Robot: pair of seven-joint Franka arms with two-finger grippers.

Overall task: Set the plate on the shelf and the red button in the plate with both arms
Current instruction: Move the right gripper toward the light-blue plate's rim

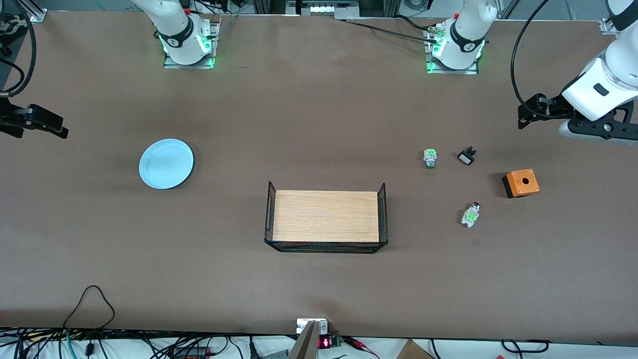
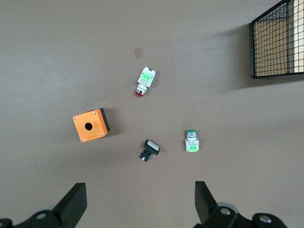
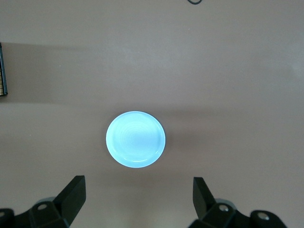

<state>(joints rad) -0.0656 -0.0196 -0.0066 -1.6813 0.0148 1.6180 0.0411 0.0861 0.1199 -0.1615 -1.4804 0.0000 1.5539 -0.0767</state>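
Note:
The pale-blue plate [image 1: 166,163] lies flat on the table toward the right arm's end; it also shows in the right wrist view [image 3: 135,139]. The red button [image 1: 471,214], a white-and-green block with a dark red cap, lies on its side toward the left arm's end, nearer the front camera than the orange box; it also shows in the left wrist view [image 2: 146,80]. My left gripper [image 1: 523,115] [image 2: 140,202] is open and empty, high over bare table. My right gripper [image 1: 60,127] [image 3: 137,194] is open and empty, high over bare table beside the plate.
A wire basket with a wooden floor [image 1: 269,214] stands mid-table. Around the red button lie an orange box with a hole [image 1: 521,183], a white-green block with a green tip [image 1: 430,158] and a small black part [image 1: 466,156]. Cables run along the table's front edge.

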